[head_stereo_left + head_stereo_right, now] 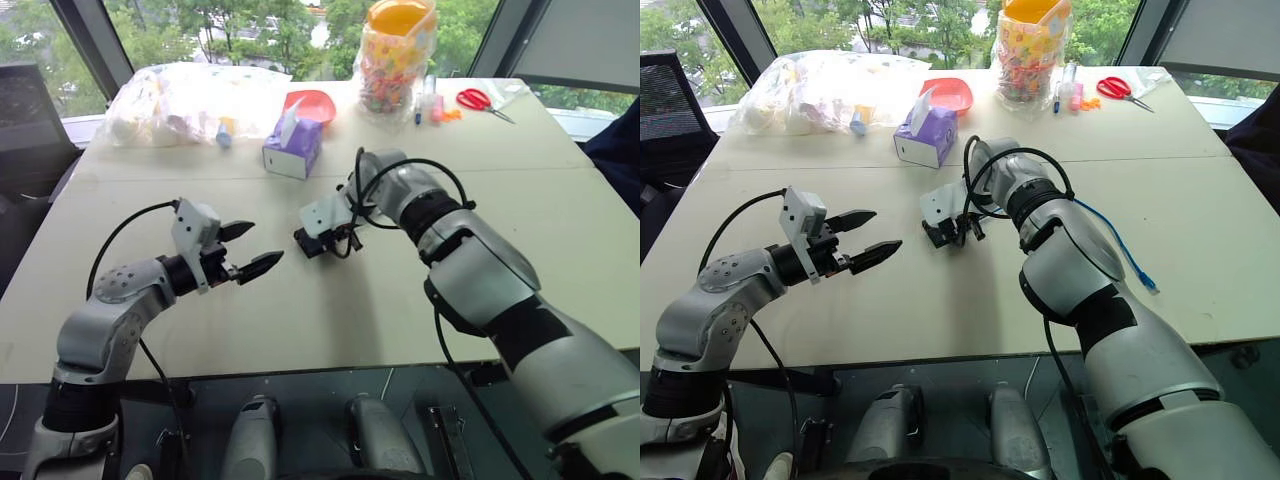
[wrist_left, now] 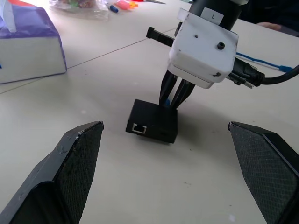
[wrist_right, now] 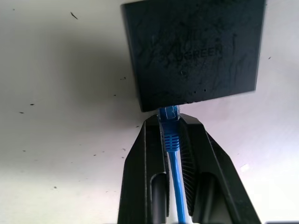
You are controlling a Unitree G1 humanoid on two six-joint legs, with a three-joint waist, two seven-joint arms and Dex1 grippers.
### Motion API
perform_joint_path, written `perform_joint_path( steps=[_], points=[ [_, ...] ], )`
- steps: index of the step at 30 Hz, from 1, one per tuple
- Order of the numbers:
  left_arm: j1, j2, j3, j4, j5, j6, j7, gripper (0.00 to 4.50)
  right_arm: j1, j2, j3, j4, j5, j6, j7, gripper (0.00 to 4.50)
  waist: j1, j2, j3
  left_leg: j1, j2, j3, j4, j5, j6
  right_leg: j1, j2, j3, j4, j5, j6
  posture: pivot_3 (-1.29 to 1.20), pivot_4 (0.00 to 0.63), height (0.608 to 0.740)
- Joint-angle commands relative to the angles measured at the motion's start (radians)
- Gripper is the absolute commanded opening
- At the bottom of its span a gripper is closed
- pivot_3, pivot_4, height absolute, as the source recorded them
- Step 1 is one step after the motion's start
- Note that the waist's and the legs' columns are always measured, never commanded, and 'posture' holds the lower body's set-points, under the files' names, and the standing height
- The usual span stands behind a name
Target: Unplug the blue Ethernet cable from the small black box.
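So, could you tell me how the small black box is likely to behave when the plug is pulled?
The small black box looks light and lies flat and unheld, so it may slide along. The right gripper pinches the blue Ethernet cable at its plug; the cord behind looks floppy.

Small black box [image 3: 194, 51]: matt plastic, finely scuffed. Blue Ethernet cable [image 3: 172, 140]: smooth plastic, ribbed boot between the right gripper [image 3: 172, 140] fingers; finger pads textured
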Motion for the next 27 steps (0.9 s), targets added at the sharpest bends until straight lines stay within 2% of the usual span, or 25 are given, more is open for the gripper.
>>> perform_joint_path(
  steps=[1,4,6,10,16,20,27],
  points=[
    [-0.039,-0.012,0.051,-0.039,-0.075,0.039,0.022,4.50,0.032,-0.023,0.008,-0.028,-0.048,-0.059,-0.163,0.07,0.000,0.000,0.000,0.000,0.000,0.000,0.000,0.000,0.000,0.000,0.000,0.000,0.000,0.000,0.000,0.00,0.150,0.735],
    [-0.078,-0.019,0.063,-0.031,-0.121,0.086,0.035,4.50,0.086,-0.087,0.017,-0.103,-0.098,-0.165,-0.394,0.07,0.004,-0.001,0.000,0.000,0.000,0.000,0.001,0.000,0.000,0.001,0.000,0.000,0.000,-0.001,-0.001,0.00,0.150,0.735],
    [-0.099,-0.006,0.048,-0.018,-0.120,0.096,0.022,4.50,0.153,-0.126,-0.039,-0.188,-0.067,-0.197,-0.488,0.07,0.005,-0.001,0.000,0.000,-0.001,-0.001,0.002,0.000,0.000,0.001,-0.001,0.000,0.000,-0.001,-0.002,0.00,0.150,0.735],
    [-0.197,0.004,0.009,0.057,-0.135,0.119,-0.046,4.50,0.458,-0.285,-0.188,-0.625,-0.090,-0.146,-0.799,0.07,0.022,-0.001,0.000,-0.003,-0.001,-0.002,0.003,0.000,0.000,0.001,-0.001,0.000,-0.001,0.000,0.001,0.00,0.150,0.735],
    [-0.323,-0.015,-0.029,0.156,-0.168,0.159,-0.136,4.50,0.791,-0.355,-0.289,-1.160,-0.293,0.102,-0.996,0.07,0.025,-0.001,0.000,-0.004,-0.001,0.000,0.001,0.000,0.000,-0.002,0.000,0.001,0.000,0.000,0.003,0.00,0.150,0.735],
    [-0.402,-0.026,-0.050,0.239,-0.170,0.173,-0.188,4.50,0.877,-0.353,-0.312,-1.303,-0.358,0.165,-1.043,0.07,0.026,-0.001,0.000,-0.003,0.000,-0.001,0.001,0.000,0.000,-0.002,0.002,0.001,0.000,0.000,0.002,0.00,0.150,0.735],
    [-0.524,-0.056,-0.127,0.388,-0.071,0.088,-0.264,4.50,0.935,-0.360,-0.335,-1.428,-0.381,0.186,-1.061,0.07,0.033,-0.001,0.000,-0.003,-0.001,-0.001,0.006,0.000,0.000,0.001,0.001,0.001,-0.002,-0.002,-0.001,0.00,0.150,0.735]
  ],
)
